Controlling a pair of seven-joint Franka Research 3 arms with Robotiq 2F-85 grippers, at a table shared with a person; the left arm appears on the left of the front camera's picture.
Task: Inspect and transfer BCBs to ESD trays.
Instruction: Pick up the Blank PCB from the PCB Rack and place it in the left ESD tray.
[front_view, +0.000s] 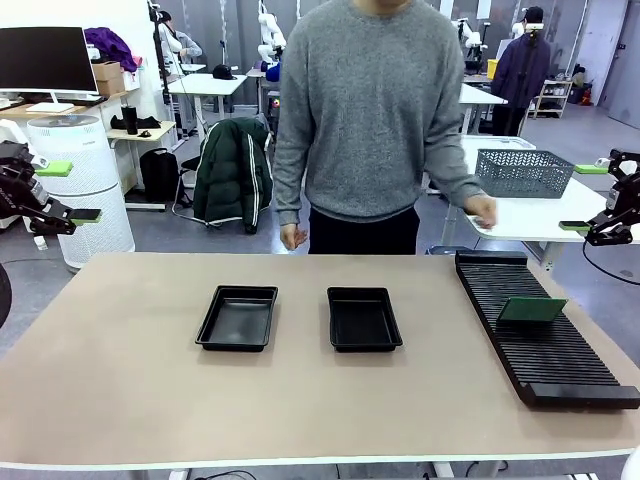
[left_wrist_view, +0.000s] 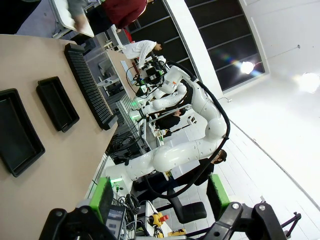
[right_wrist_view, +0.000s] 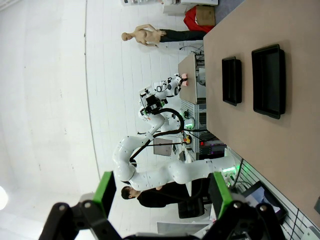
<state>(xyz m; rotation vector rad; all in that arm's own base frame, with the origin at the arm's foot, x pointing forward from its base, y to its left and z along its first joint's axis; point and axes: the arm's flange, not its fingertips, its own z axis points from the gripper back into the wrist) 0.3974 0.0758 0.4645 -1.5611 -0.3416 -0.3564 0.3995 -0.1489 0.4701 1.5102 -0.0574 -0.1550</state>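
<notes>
Mid-frame, two shallow black rectangular plastic trays lie side by side, apart: left tray (front_view: 237, 318) and right tray (front_view: 364, 319), bare floors showing. At lower right, a thin green circuit board (front_view: 532, 309) stands in the long black slotted rack (front_view: 560, 360). Left gripper (front_view: 70, 191) and right gripper (front_view: 582, 198) hang released at the frame's edges.
</notes>
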